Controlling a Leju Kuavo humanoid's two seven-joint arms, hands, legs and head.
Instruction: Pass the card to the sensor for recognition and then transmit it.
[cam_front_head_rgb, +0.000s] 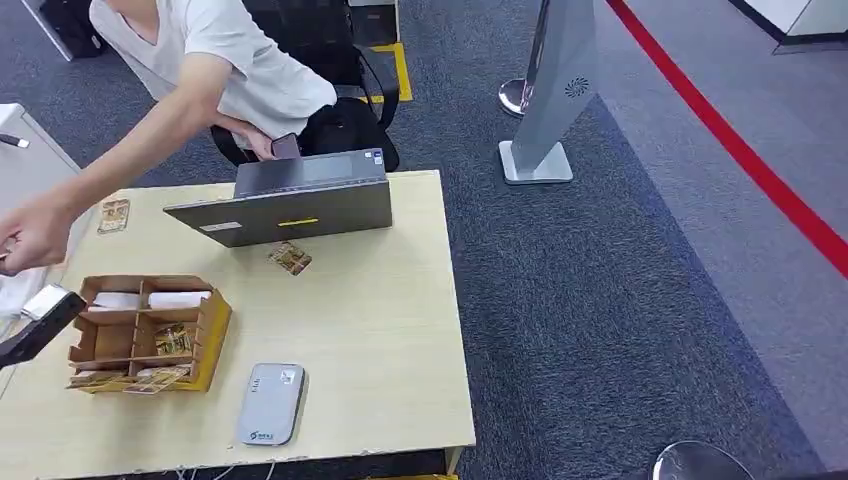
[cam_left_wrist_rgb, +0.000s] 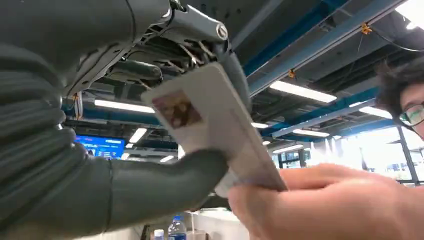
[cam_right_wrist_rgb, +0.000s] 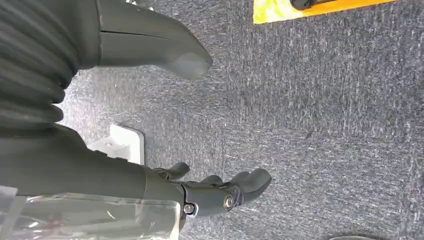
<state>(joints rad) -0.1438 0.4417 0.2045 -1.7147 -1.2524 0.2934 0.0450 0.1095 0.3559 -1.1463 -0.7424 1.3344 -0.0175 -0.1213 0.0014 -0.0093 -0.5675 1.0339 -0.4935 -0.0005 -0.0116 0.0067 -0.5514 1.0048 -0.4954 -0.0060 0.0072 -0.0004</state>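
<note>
In the head view, a pale wooden table (cam_front_head_rgb: 380, 330) is seen on a grey carpet. A brown box (cam_front_head_rgb: 205, 345) with small parts stands on the table, and cards are kept in it. A grey card reader (cam_front_head_rgb: 271, 403) lies near the box, by the front edge. A grey laptop (cam_front_head_rgb: 290, 200) sits at the far side, and a small loose card (cam_front_head_rgb: 290, 258) lies just in front of it. A person in a white shirt (cam_front_head_rgb: 240, 55) is bent over the far side, and the person's hand (cam_front_head_rgb: 35, 232) is stretched out at the left edge of the picture.

In the left wrist view, a white card (cam_left_wrist_rgb: 220, 125) with a small picture on it is pinched by the left hand (cam_left_wrist_rgb: 165, 145), between the thick thumb and the darker fingers (cam_left_wrist_rgb: 135, 70). The other end of the card is touched by the person's hand, close beside the thumb.

In the right wrist view, the right hand (cam_right_wrist_rgb: 210, 192) is seen above the grey carpet (cam_right_wrist_rgb: 310, 120). Nothing is held in it. Its fingers are lightly bent and kept apart from the thumb.
</note>
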